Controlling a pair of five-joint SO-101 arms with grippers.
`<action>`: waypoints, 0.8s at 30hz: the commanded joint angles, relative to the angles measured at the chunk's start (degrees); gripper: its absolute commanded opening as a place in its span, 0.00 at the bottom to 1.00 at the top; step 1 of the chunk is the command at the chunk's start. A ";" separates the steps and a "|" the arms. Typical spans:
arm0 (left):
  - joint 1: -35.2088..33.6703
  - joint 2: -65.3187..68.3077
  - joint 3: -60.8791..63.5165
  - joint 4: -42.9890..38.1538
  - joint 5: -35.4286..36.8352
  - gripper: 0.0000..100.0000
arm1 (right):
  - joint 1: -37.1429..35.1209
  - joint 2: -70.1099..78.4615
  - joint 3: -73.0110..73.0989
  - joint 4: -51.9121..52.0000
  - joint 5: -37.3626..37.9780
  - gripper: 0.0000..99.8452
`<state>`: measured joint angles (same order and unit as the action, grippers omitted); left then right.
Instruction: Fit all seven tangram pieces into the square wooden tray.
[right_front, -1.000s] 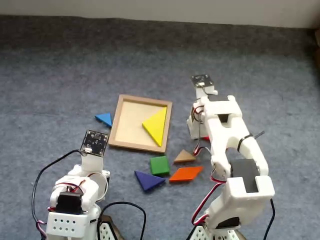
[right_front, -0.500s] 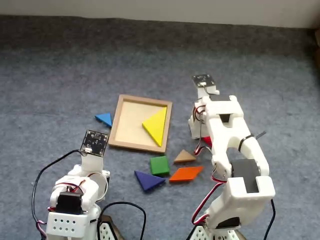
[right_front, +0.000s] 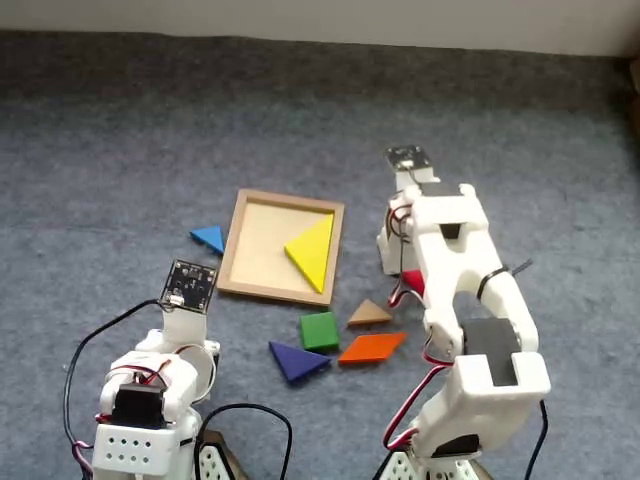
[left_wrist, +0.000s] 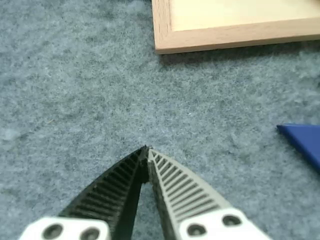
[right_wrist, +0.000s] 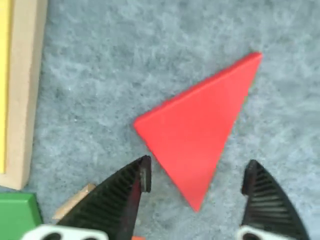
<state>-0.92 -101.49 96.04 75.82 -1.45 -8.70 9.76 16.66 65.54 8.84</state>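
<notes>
Our right gripper (right_wrist: 196, 174) hangs spread over the red triangle (right_wrist: 197, 131), right of the tray (right_front: 272, 293); next we should lower and close. Our left gripper (left_wrist: 145, 152) sits pinched shut.

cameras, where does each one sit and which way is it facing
High view: fixed above, looking down on the tray; left arm and right arm show.
Left wrist view: on the left arm, looking down past shut fingers at a tray corner.
Right wrist view: on the right arm, looking down between open fingers at the red triangle.
Shared: all three show the tray.
</notes>
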 joint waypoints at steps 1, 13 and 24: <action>-0.57 -2.68 1.10 0.26 -0.26 0.00 | -1.89 -1.01 -5.32 2.42 -3.87 0.41; -0.57 -2.68 1.10 0.26 -0.26 0.00 | -4.97 -0.22 -5.93 -2.86 -7.65 0.41; -0.57 -2.68 1.10 0.26 -0.26 0.00 | -2.33 8.57 -9.98 -1.80 -8.35 0.41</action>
<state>-0.92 -101.49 96.04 75.82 -1.45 -12.92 18.73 10.51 63.16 1.01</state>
